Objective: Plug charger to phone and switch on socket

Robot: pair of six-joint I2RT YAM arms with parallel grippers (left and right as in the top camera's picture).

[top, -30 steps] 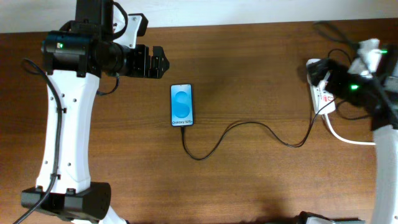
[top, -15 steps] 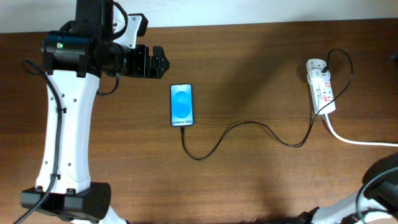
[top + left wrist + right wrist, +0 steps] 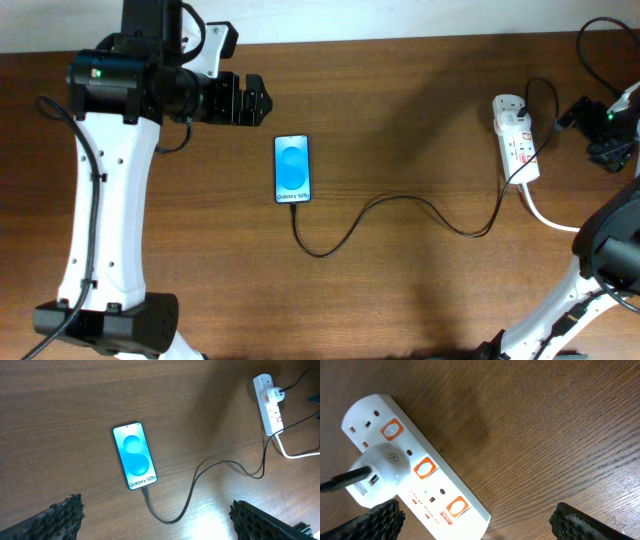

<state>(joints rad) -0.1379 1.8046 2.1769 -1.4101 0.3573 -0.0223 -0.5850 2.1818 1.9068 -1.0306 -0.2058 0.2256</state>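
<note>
The phone (image 3: 292,169) lies face up with its blue screen lit; it also shows in the left wrist view (image 3: 135,456). The thin black charger cable (image 3: 400,198) runs from the phone's bottom edge in a curl to the white socket strip (image 3: 517,140). Its plug tip (image 3: 145,492) sits at the phone's port. My left gripper (image 3: 262,100) is open and empty, above and left of the phone. My right gripper (image 3: 588,135) is open and empty, just right of the socket (image 3: 427,472). A white adapter (image 3: 377,472) is plugged into it.
The socket's thick white cord (image 3: 555,222) trails to the right table edge. The socket has three orange-red switches (image 3: 424,467). Black arm cables loop at the far right (image 3: 600,40). The table's back edge runs behind both arms.
The right arm was over the socket a second ago, then swung out of view, and now its gripper sits just right of the socket. The left arm, phone and cable have not moved.
</note>
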